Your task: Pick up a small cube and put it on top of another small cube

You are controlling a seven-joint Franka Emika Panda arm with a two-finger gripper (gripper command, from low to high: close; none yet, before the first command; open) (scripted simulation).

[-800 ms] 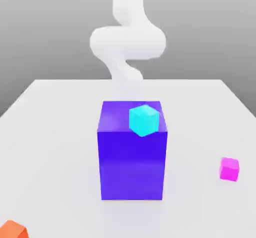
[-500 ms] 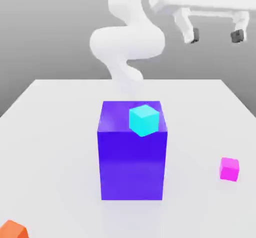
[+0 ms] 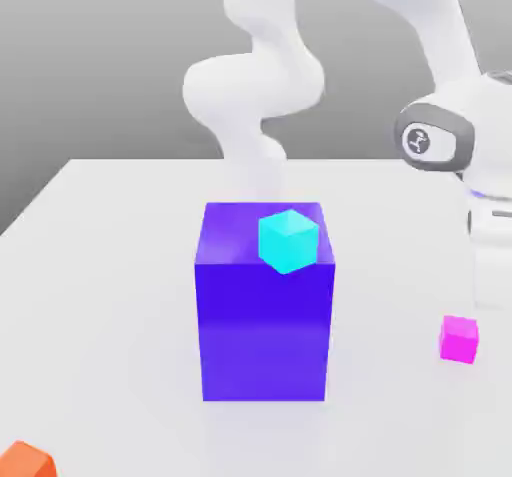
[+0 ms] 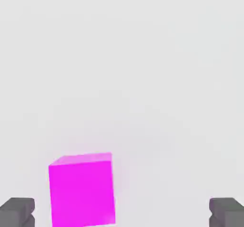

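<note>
Up close in the hand view, stands wide open with the gripper [image 4: 122,212], dark fingertips [image 4: 17,213] well apart and gripping nothing. Has the magenta cube [image 4: 82,192] in sight between those tips in that view, nearer to one than to the other, with a pale top face and a brighter side face. Reaches down along the exterior view's right with the white arm [image 3: 420,15], the hand partly cut off by the frame edge, just above and behind the same magenta cube. Carries on the arm's grey-rimmed joint cover [image 3: 435,140] a round dark badge [image 3: 416,141] with a light emblem inside, too small to read as letters. Bears lower down, on the white casing [image 3: 492,227], a short dark bar-like mark [image 3: 502,214], equally impossible to make out as writing. Rests with the magenta cube on the white table [image 3: 100,315], well apart from the big blue box [image 3: 264,330], plain and unlettered on its front. Shows a cyan cube [image 3: 288,242] at the box's top front edge, toward the exterior view's right, turned cornerwise and overlapping that edge in the view. Shows also an orange cube [image 3: 27,461], partly cropped, at the near corner on the exterior view's left.
</note>
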